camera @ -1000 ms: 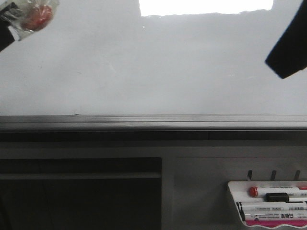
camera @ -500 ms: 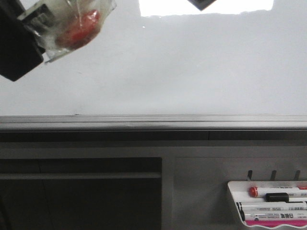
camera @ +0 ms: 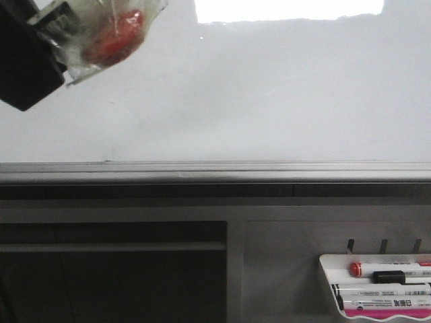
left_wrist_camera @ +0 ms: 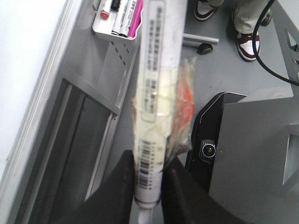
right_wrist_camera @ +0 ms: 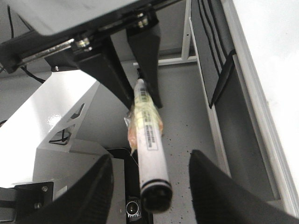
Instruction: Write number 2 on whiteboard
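Note:
The whiteboard (camera: 269,101) fills the upper front view, with its grey rail (camera: 215,171) below; no number 2 shows on it. My left gripper (camera: 57,27) is at the board's top left, shut on a white marker (left_wrist_camera: 152,93) that has a barcode label and clear tape with a red patch (camera: 111,37). In the left wrist view the jaws (left_wrist_camera: 148,186) clamp the marker's lower end. My right gripper (right_wrist_camera: 152,186) is open, with the marker's black-ringed end (right_wrist_camera: 154,196) between its fingers, touching neither. It is out of the front view.
A small white tray of markers (camera: 377,286) hangs below the rail at the lower right. A dark cabinet recess (camera: 114,269) lies under the board on the left. A person's feet (left_wrist_camera: 245,42) stand on the floor.
My left gripper with the taped marker moved further into the front view from the top-left corner. The right arm's dark shape rose from the right edge and left that view.

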Controlling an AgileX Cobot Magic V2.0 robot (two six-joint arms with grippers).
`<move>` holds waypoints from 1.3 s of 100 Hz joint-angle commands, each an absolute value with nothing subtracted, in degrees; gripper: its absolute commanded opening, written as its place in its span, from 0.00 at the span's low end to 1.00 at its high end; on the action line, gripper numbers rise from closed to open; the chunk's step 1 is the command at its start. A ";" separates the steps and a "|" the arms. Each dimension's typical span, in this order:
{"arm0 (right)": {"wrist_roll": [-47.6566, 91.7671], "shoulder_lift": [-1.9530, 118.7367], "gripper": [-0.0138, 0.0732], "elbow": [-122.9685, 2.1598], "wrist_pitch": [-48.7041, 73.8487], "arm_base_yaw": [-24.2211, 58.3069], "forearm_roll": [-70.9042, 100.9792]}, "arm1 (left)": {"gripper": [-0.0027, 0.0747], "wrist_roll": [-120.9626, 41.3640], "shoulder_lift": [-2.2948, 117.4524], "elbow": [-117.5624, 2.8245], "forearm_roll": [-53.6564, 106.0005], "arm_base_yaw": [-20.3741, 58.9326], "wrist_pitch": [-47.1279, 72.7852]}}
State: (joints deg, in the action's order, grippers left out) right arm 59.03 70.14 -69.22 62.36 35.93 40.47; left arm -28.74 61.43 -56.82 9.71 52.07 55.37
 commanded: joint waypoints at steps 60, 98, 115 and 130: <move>62.35 73.18 0.54 -71.37 58.87 38.64 43.59 | 0.08 -29.80 60.41 -58.90 10.96 52.49 51.45; 62.37 73.18 0.51 -71.37 58.39 38.64 43.59 | 0.08 -29.95 60.41 -58.90 10.86 52.49 51.32; 62.37 73.18 0.40 -71.37 58.39 38.64 43.59 | 0.08 -29.98 60.41 -58.90 10.86 52.49 51.21; 62.37 73.18 0.36 -71.37 58.39 38.64 43.59 | 0.08 -29.98 60.41 -58.90 10.86 52.49 50.97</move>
State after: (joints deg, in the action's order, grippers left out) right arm 61.72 74.44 -69.43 60.19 38.51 40.82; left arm -30.07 61.43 -56.92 9.71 52.07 54.15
